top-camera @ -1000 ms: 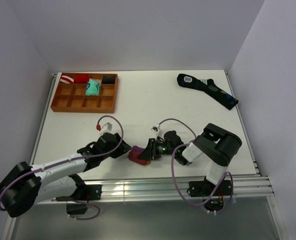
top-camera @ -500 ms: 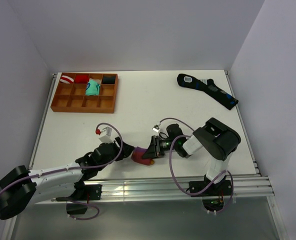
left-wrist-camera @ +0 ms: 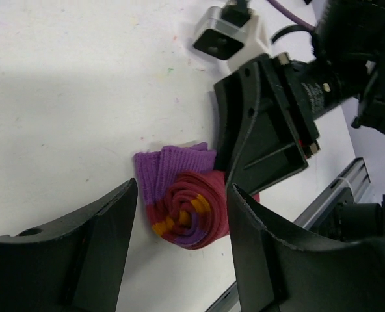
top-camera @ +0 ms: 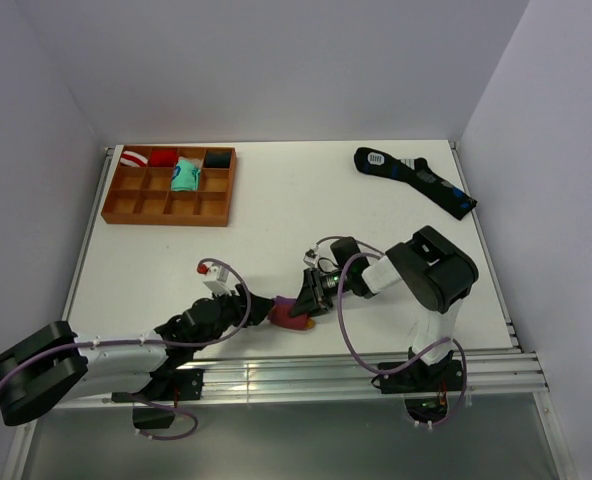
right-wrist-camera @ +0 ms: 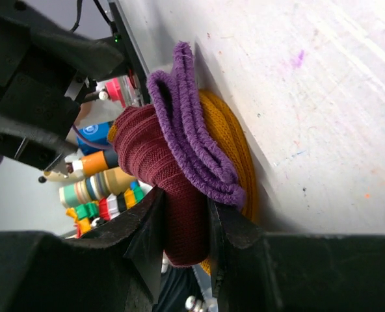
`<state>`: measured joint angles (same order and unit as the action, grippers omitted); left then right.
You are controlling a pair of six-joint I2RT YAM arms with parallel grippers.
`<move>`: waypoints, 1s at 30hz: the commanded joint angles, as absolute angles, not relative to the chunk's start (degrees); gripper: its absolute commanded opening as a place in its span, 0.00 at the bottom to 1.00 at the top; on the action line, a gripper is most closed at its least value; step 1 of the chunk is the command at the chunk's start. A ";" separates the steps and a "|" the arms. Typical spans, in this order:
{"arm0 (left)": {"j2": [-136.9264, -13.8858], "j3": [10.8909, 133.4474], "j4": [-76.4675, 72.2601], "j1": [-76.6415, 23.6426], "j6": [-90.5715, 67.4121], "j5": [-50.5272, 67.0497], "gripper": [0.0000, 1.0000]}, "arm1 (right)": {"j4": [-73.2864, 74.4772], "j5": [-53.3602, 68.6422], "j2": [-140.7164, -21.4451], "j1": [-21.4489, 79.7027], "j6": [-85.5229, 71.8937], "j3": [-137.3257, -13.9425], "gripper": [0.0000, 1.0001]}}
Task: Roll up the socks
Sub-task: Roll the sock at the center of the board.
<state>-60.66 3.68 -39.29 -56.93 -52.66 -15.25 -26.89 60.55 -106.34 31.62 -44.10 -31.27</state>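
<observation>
two grippers meet low over the near edge of the white table (top-camera: pixel 306 200), just ahead of the arm bases, and the socks (top-camera: pixel 288 312) sit between them. from the left wrist camera i see the socks as a tight roll lying on the table, a spiral of maroon with orange flecks and a purple centre, the purple cuff folded up against its far side. my left gripper (left-wrist-camera: pixel 183 190) straddles that roll with its fingers (left-wrist-camera: pixel 101 240) apart, one on each side; whether either one touches the knit i cannot tell. my right gripper (top-camera: pixel 303 298) comes in from the opposite side, and on its own wrist camera the fingers (right-wrist-camera: pixel 147 227) are pinched onto a fold of the maroon knit, with the purple cuff and an orange patch bulging out just beyond the tips. so the right side has the socks clamped and the left side stands open around them. farther back on the left, a wooden tray (top-camera: pixel 166 222) with small compartments sits near the far edge; its back row holds a red and white striped bundle (top-camera: pixel 132 158), a red bundle (top-camera: pixel 162 157) and a dark bundle (top-camera: pixel 216 158), while a teal bundle (top-camera: pixel 184 174) lies across the back and second rows. far right, well apart from everything else, a long black sock (top-camera: pixel 416 178) with blue marks lies flat at an angle.
</observation>
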 commanded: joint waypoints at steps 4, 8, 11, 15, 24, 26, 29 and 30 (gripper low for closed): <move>-62.93 3.34 -49.30 -57.74 -45.27 -10.55 0.62 | -3.00 49.48 -110.92 30.76 -36.12 -32.16 0.23; -65.21 4.74 -48.96 -58.01 -42.37 -8.26 0.63 | -1.50 49.22 -111.27 30.76 -35.16 -33.05 0.24; -67.23 5.36 -49.04 -58.10 -41.48 -7.73 0.62 | -1.41 49.57 -112.23 30.67 -35.07 -33.31 0.23; -68.90 5.19 -51.32 -58.18 -40.96 -6.77 0.63 | -1.49 49.48 -113.11 30.67 -35.07 -33.66 0.23; -71.63 5.71 -54.58 -58.88 -40.26 -5.19 0.63 | -0.44 49.04 -113.82 30.59 -34.37 -34.72 0.23; -72.33 6.50 -52.83 -58.97 -39.99 -5.71 0.63 | -0.35 49.04 -113.91 30.50 -34.28 -34.72 0.23; -73.65 7.29 -52.30 -59.15 -39.99 -6.24 0.62 | -0.44 49.04 -113.99 30.50 -34.10 -34.63 0.23; -74.17 7.38 -52.38 -59.15 -39.99 -6.50 0.62 | -0.44 49.04 -114.08 30.50 -34.01 -34.63 0.23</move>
<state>-73.21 5.48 -50.30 -58.72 -41.19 -6.46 -11.68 64.84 -109.19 30.70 -36.71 -37.63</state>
